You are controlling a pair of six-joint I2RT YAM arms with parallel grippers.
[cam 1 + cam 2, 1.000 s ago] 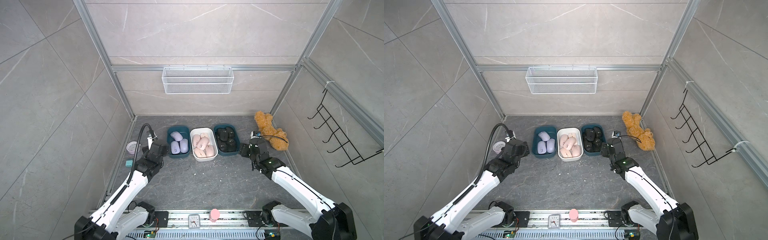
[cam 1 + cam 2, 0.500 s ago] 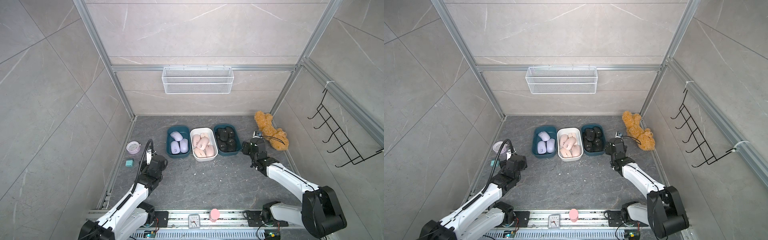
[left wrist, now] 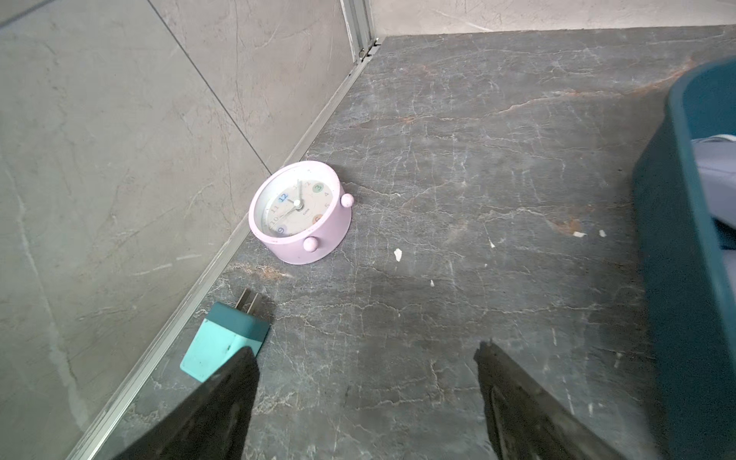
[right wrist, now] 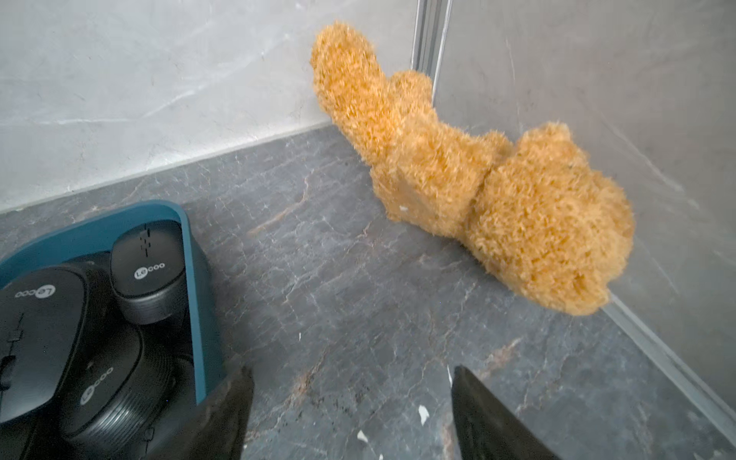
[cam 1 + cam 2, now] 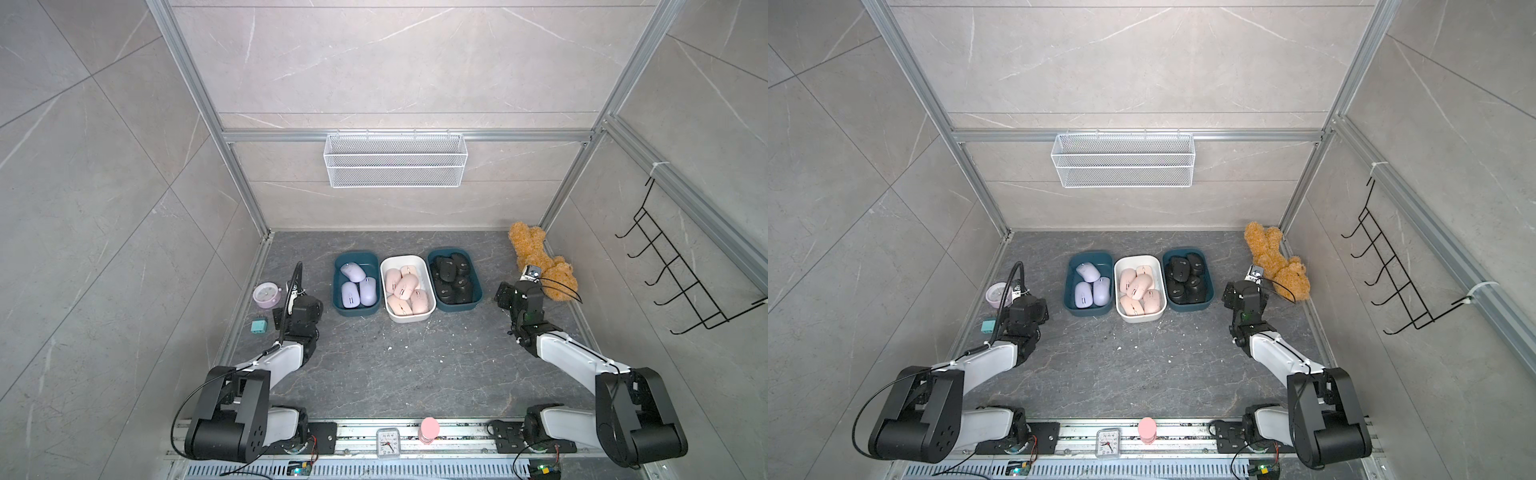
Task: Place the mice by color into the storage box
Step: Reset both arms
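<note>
Three storage boxes stand in a row at the back of the floor in both top views. The left teal box [image 5: 357, 311] holds three lavender mice [image 5: 355, 286]. Several pink mice [image 5: 405, 286] fill the white box [image 5: 409, 318], and the right teal box [image 5: 459, 307] holds several black mice [image 5: 453, 278] [image 4: 147, 263]. My left gripper [image 5: 297, 309] [image 3: 366, 348] is open and empty over bare floor, left of the lavender box. The right gripper [image 5: 513, 297] [image 4: 351, 369] is also open and empty, just right of the black-mouse box.
A lavender alarm clock [image 3: 298, 211] and a teal block [image 3: 223, 342] lie by the left wall. A tan teddy bear [image 4: 478, 179] lies in the back right corner. A wire basket [image 5: 395, 160] hangs on the back wall, and a hook rack [image 5: 681, 278] on the right wall.
Both arms have folded back toward their bases, and the grippers now sit lower beside the outer boxes. The left jaws have opened wider.
</note>
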